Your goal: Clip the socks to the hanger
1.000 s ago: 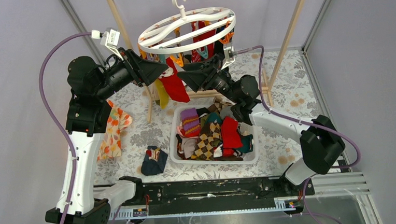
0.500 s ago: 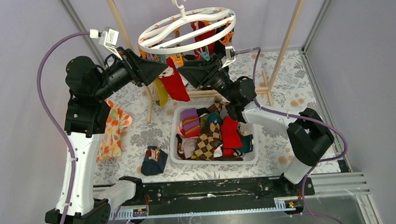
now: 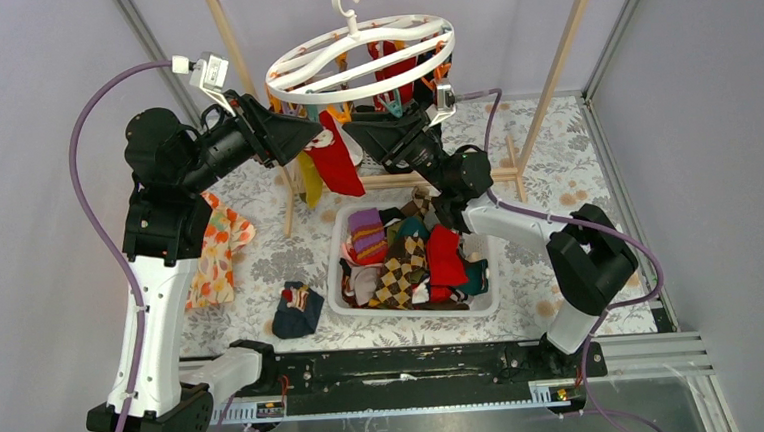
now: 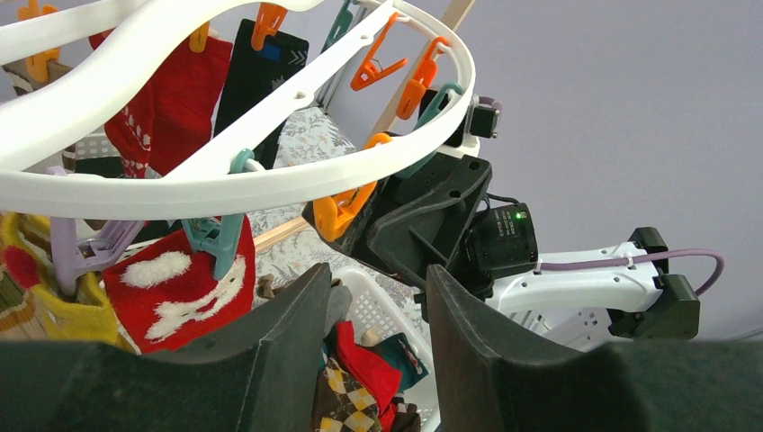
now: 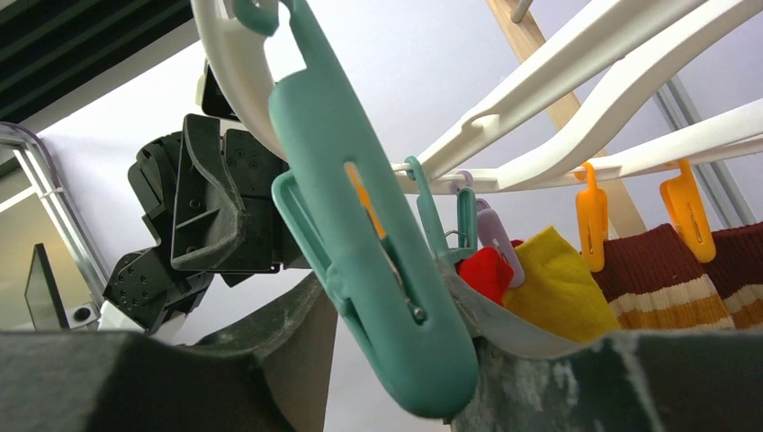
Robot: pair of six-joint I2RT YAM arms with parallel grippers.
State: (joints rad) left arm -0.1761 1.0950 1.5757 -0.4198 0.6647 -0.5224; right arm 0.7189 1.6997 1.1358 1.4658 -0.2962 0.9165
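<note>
Right end effector (image 5: pixel 409 360) bracketed a teal clip (image 5: pixel 378 252) under the hanger (image 4: pixel 225 184); could not tell whether it was pinching. Left end effector (image 4: pixel 378 274) released, empty; a clipped red sock (image 4: pixel 180 288) just beside it. Loose socks (image 3: pixel 416 259) lay in the basket (image 3: pixel 414 312) below both. Socks likely light, limp, not slippery; best pinched at the cuff. Clip looked stiff, sprung; squeeze at its tail.
</note>
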